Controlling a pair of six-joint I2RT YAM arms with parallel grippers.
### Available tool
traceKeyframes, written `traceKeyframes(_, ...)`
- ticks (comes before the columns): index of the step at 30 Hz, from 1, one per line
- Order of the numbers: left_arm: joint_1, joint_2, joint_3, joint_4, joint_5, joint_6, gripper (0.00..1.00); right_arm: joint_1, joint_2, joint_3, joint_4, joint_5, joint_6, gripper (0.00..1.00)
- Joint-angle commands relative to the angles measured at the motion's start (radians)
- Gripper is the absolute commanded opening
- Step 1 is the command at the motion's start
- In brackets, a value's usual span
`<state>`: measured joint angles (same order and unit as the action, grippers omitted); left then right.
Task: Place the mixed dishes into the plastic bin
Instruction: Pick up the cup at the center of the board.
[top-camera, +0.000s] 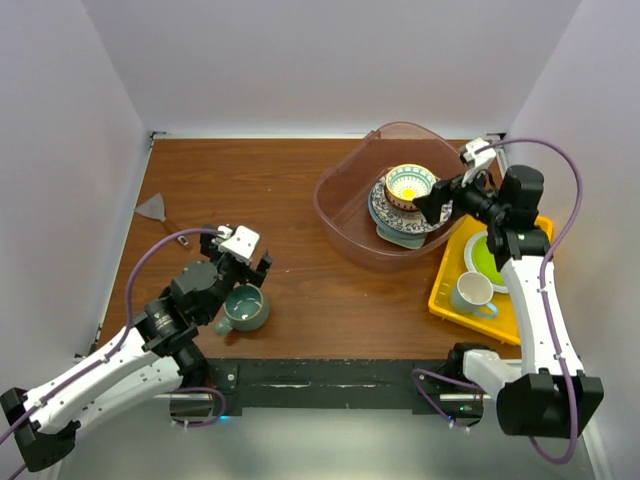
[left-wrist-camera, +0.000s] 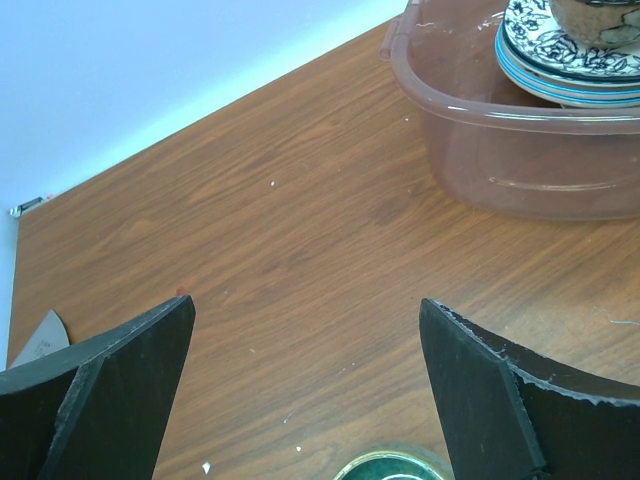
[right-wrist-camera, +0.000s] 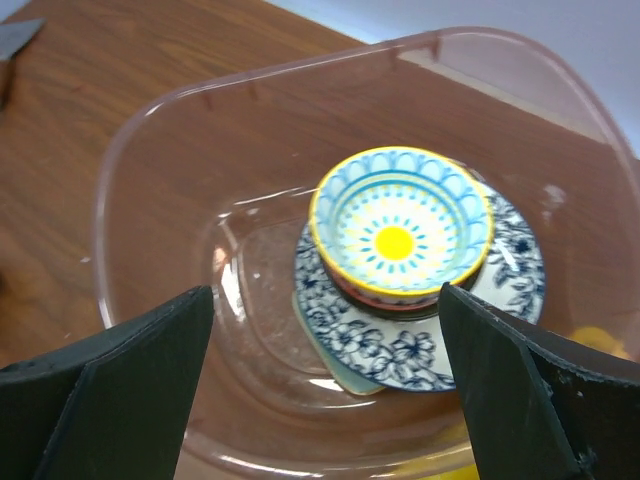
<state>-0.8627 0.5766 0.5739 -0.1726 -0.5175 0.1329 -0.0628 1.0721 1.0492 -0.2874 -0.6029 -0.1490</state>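
— Which dish is out on the surface (top-camera: 250, 190)?

— The grey-teal mug (top-camera: 243, 308), upright with its mouth up, on the near-left part. Some other mixed dishes sit stacked in the plastic bin (top-camera: 335, 205) — the yellow-teal bowl (right-wrist-camera: 400, 225) on top of the blue-patterned plates (right-wrist-camera: 505, 265).

— Which arm is nearer the mug?

— The left one, plainly. The left pincer (left-wrist-camera: 307, 303) hangs just beyond the mug, on its far side, jaws spread wide and holding nothing. From its wrist camera only the mug's rim shows, at the bottom edge between the jaws, a little right of centre.

— So which way must it go?

— Back toward its own base and down, I judge. The handle seems to point near-left, so the jaws would do better to straddle the rim or the body.

— And the right pincer (right-wrist-camera: 325, 295)?

— Over the bin, above the bowl, jaws wide apart and empty — well apart from the mug.
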Motion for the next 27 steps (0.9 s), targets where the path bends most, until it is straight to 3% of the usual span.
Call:
traceKeyframes(1, 0.022, 0.009, 0.004, 0.032, 0.037, -0.058, 1.00, -0.015, -0.067, -0.081, 0.080, -0.208, -0.017, 0.98)
traceKeyframes(14, 0.024, 0.042, 0.078, -0.163, 0.071, -0.355, 1.00, -0.022, -0.057, -0.115, 0.039, -0.291, -0.069, 0.98)
traceKeyframes(27, 0.024, 0.147, 0.213, -0.381, 0.057, -0.536, 1.00, -0.022, -0.058, -0.101, 0.014, -0.291, -0.080, 0.98)
